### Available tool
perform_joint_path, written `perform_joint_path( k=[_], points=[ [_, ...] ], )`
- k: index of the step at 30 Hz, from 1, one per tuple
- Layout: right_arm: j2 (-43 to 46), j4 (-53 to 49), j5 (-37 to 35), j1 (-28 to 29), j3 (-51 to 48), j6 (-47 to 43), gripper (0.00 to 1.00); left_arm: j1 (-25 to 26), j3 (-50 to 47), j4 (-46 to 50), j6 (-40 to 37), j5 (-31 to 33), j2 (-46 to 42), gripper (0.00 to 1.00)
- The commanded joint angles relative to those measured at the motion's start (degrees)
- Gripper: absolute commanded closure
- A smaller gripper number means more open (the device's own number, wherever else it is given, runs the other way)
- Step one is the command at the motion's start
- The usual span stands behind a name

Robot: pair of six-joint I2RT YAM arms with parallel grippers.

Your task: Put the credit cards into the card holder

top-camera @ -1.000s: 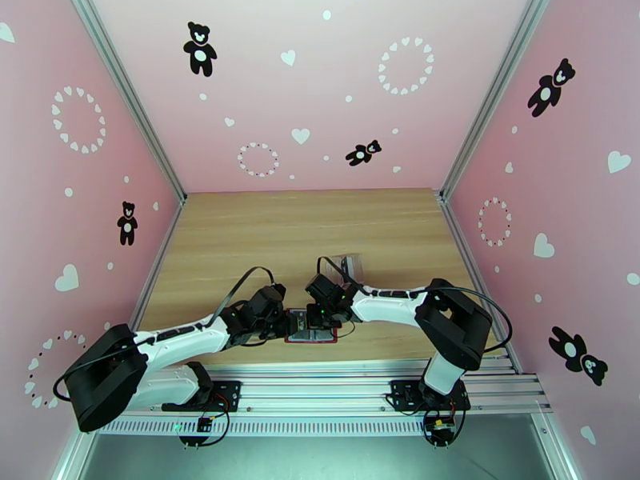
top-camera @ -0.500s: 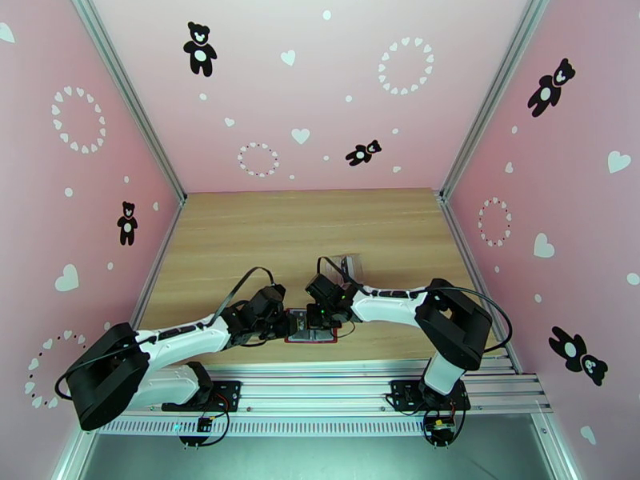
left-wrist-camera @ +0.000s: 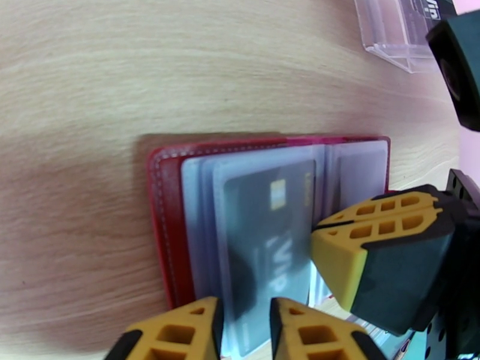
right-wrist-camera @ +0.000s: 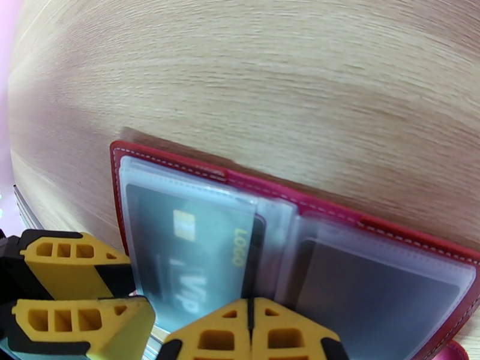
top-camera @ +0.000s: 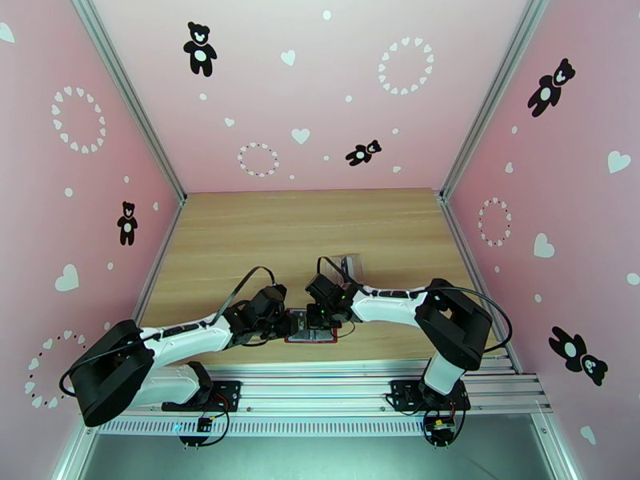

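Lying open on the pale wooden table point(top-camera: 320, 226), the small dark-red leather-like card holder point(left-wrist-camera: 161, 235) is seen with its clear grey sleeves fanned out. Beyond the card holder's far side, well apart from it, a clear plastic tray point(left-wrist-camera: 390, 31) is placed, and a dark card edge can be made out in it. In the card holder's sleeve that is reached by the left gripper point(left-wrist-camera: 245, 334), a dark rectangular credit card point(left-wrist-camera: 270, 235) marked VIP is lodged. A dark shape is shown in the card holder's opposite sleeve, but whether it is a card cannot be told.

The left gripper is held at one edge of the card holder, jaws a narrow way apart astride the sleeve; whether the sleeve is pinched cannot be told. The right gripper point(right-wrist-camera: 249, 331) is closed on nothing, its joined tips set at the card holder's spine.

If those closed tips are dragged sideways, the sleeve could be creased or the card drawn back out. If the left jaws are lifted carelessly, the pages could be flipped shut, or the light card holder slid away.
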State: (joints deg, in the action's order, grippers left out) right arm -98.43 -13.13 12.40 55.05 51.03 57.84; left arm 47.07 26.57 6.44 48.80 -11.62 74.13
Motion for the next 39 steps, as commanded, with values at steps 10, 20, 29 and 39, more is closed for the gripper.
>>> perform_joint_path(
  k=[10,20,29,39],
  points=[
    [3.3,-2.5,-1.1,0.1,-1.6,-0.3,0.89,1.3,1.4,-3.7,0.9,-3.8,-1.4,0.72],
    [15.9,-10.3,-7.0,-3.6,-4.8,-2.2,0.73,3.8,5.7,-4.5,0.9,-3.8,1.8,0.72],
    [27.3,-14.4,-6.7,-11.8,-11.7,-4.6,0.72,7.9,13.7,-4.6,-0.1,-2.6,11.1,0.71],
    [31.1,-16.5,-5.3,-15.1,-12.3,-7.1,0.72,8.1,14.8,-2.3,-1.2,-0.9,9.9,0.71]
  ],
)
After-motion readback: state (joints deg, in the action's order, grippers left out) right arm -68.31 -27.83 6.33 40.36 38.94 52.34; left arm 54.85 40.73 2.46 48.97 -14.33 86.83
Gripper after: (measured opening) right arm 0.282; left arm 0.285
